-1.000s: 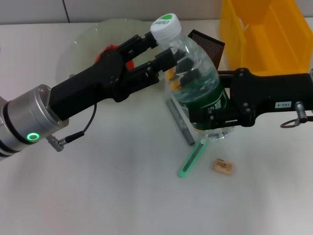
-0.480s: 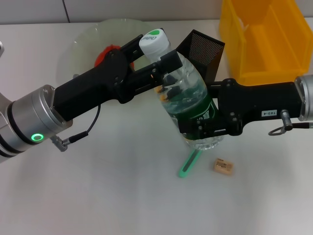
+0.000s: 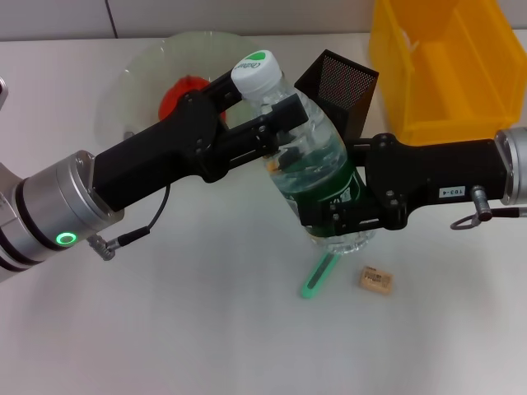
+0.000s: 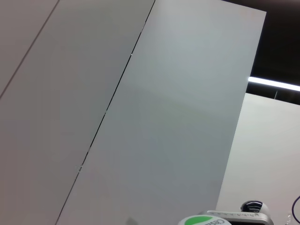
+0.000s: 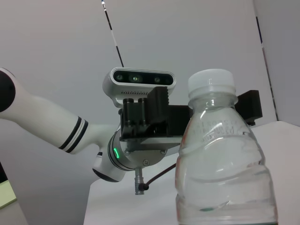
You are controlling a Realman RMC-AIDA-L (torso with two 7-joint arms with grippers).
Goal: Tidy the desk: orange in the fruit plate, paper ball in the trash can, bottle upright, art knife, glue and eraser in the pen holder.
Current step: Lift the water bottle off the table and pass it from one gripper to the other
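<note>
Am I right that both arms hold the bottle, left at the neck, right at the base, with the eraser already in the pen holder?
Not quite. The eraser lies on the desk, apart from the pen holder, as the head view shows. And only the right gripper holds the bottle, at its base; the left gripper is still open at the neck.

The left gripper [image 3: 265,109] is matte black, on a silver wrist collar with a glowing green ring and a thin black cable ending in a metal plug. The right gripper [image 3: 342,216] is also black, carrying a small white label, a silver collar and a metal ring.
</note>
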